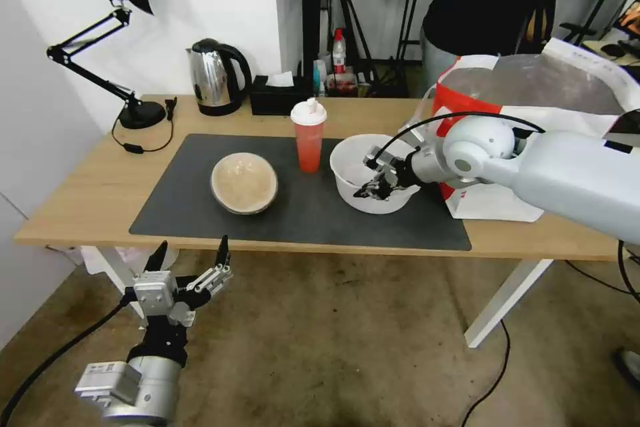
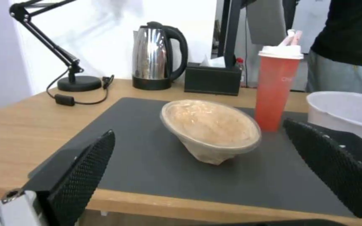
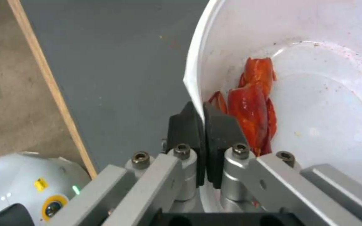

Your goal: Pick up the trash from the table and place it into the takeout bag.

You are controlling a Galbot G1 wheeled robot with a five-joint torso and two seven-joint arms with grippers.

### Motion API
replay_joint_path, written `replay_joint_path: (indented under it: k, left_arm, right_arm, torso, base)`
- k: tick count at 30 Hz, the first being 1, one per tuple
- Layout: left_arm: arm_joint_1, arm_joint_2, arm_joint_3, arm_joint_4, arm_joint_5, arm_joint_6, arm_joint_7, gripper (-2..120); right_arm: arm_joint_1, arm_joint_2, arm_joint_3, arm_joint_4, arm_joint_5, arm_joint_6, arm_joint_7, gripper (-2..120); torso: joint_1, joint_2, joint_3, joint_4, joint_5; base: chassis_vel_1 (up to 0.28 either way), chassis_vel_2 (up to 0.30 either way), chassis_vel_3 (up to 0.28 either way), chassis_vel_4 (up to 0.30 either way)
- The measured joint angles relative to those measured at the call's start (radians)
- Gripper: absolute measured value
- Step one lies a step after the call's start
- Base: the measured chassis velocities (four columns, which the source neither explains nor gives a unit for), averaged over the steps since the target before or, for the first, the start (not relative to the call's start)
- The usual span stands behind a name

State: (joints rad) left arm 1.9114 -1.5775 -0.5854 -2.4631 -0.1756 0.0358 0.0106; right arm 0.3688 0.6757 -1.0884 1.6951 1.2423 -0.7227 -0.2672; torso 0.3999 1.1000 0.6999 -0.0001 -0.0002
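On the thin white bowl [image 3: 315, 94] rim, right gripper [image 3: 201, 125] jaws pinch.

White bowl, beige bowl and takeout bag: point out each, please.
white bowl [image 1: 347, 177], head view, near outer wall.
beige bowl [image 1: 244, 181], head view, middle of its inside.
takeout bag [image 1: 460, 101], head view, red side panel.
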Motion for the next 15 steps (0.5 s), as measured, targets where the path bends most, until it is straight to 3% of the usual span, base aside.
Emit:
replay_joint_path:
  k: [15]
  left_arm:
    - [0.000,-0.001,-0.002,-0.001,0.000,-0.002,-0.009,100]
  right_arm:
    - [-0.003,-0.004,-0.003,-0.003,0.000,0.002,-0.001,0]
  torso:
    - [0.000,0.000,0.000,0.0002,0.0002]
  base:
    - [0.000,0.000,0.000,0.000]
